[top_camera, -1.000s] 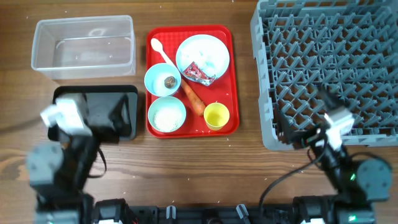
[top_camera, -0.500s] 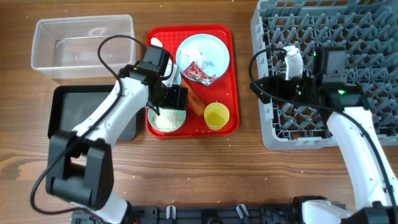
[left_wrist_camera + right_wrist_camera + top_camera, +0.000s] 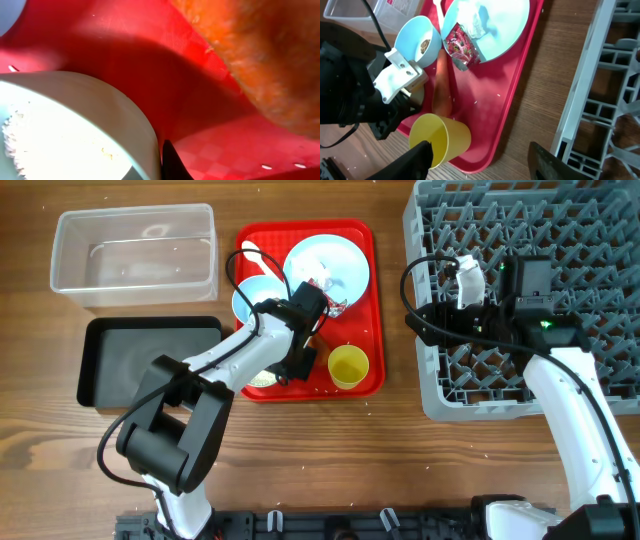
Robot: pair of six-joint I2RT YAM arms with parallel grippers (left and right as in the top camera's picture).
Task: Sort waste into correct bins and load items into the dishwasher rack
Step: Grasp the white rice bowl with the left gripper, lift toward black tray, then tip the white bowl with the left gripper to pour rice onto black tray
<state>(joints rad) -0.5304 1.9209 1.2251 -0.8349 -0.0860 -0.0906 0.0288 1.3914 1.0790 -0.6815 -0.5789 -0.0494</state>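
My left gripper [image 3: 297, 363] is down on the red tray [image 3: 362, 330], shut on the right rim of the pale blue bowl of rice [image 3: 260, 377]. In the left wrist view the bowl wall [image 3: 125, 120] presses against one dark finger [image 3: 169, 162], with the orange carrot [image 3: 260, 55] behind. My right gripper [image 3: 425, 320] hangs open at the grey dishwasher rack's [image 3: 560, 230] left edge, holding nothing. Its wrist view shows the yellow cup [image 3: 442, 137], carrot [image 3: 440, 85], plate [image 3: 500, 30] with red wrapper [image 3: 460, 47] and tissue [image 3: 470, 20], and the bowl with the brown lump [image 3: 420, 40].
The clear tub [image 3: 135, 255] stands at the back left, with the black tray [image 3: 150, 360] in front of it. A white spoon [image 3: 250, 250] lies on the red tray's far left corner. The yellow cup [image 3: 348, 366] stands just right of my left gripper.
Both arms came out from the table's near edge. The left gripper shifted to the rice bowl's right rim and shut on it. The right gripper holds by the rack, its jaws slightly narrower.
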